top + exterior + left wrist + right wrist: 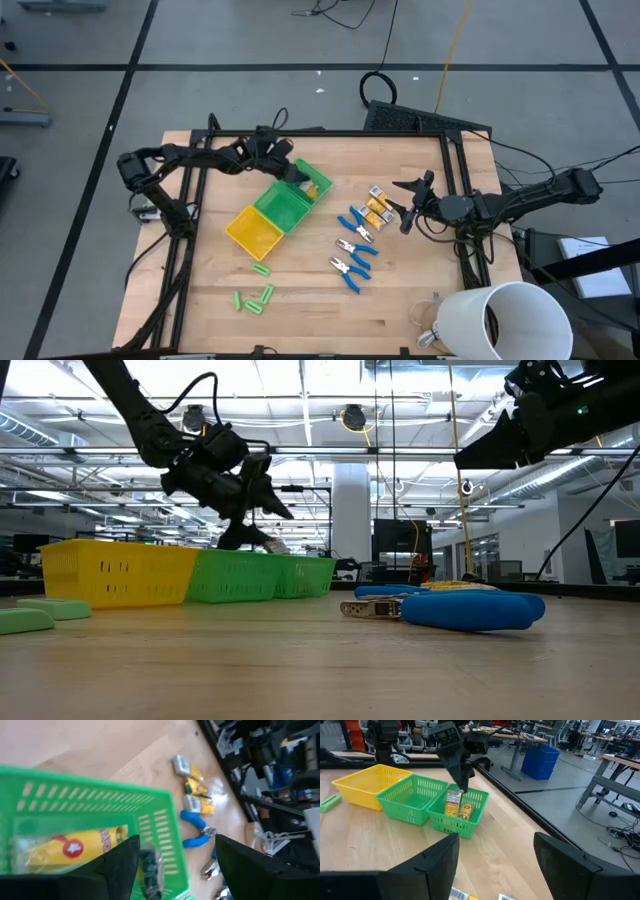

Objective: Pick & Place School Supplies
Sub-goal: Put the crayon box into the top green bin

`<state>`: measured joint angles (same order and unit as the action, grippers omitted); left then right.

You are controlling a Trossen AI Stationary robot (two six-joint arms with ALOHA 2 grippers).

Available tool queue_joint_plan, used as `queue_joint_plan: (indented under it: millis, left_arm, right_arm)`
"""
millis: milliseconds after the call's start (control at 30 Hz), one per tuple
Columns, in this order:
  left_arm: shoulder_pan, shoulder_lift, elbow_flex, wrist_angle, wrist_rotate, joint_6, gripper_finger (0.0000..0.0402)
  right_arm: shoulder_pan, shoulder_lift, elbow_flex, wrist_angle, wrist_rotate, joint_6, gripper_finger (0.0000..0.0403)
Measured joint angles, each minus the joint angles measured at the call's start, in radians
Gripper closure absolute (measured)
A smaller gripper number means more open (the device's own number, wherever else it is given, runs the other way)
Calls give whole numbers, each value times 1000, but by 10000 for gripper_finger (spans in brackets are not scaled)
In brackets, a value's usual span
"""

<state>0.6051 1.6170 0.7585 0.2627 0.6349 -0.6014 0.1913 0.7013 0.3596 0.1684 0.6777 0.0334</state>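
One yellow and two green baskets stand left of the table's centre. My left gripper (175, 870) (462, 782) is open and points down just above the small green end basket. Two yellow-orange pieces lean inside that basket, beside the fingers and not between them. Several more yellow-orange pieces (377, 205) (197, 795) lie on the table. Three blue-handled tools (355, 245) (470, 608) lie near them. Several light-green sticks (255, 297) (40, 612) lie near the table's near edge. My right gripper (408, 210) (495, 870) is open and hovers right of the loose yellow-orange pieces.
A big white cup (505, 320) stands upright at the table's near right corner. Black frame rails (455, 170) run along the table's far, left and right sides. Bare wood lies between the baskets and the tools.
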Motion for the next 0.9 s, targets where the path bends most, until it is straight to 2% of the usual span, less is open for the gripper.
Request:
queue_joint_plan:
  millis: [167, 333, 500, 667, 900]
  left_arm:
    - [-6, -75, 46, 2, 23, 38, 138]
    - [-34, -221, 78, 5, 12, 134, 154]
    - [-100, -360, 79, -5, -119, 309, 169]
    - [-158, -397, 79, -1, -233, 367, 179]
    - [-213, -385, 79, 2, -281, 345, 179]
  right_arm:
    - [0, 0, 0, -1, 1, 0, 156]
    - [0, 0, 0, -4, 1, 7, 156]
    - [-13, 22, 0, -38, 5, 39, 156]
    - [-91, 98, 0, -115, -7, 123, 156]
    - [-265, 278, 0, -147, -228, 202, 156]
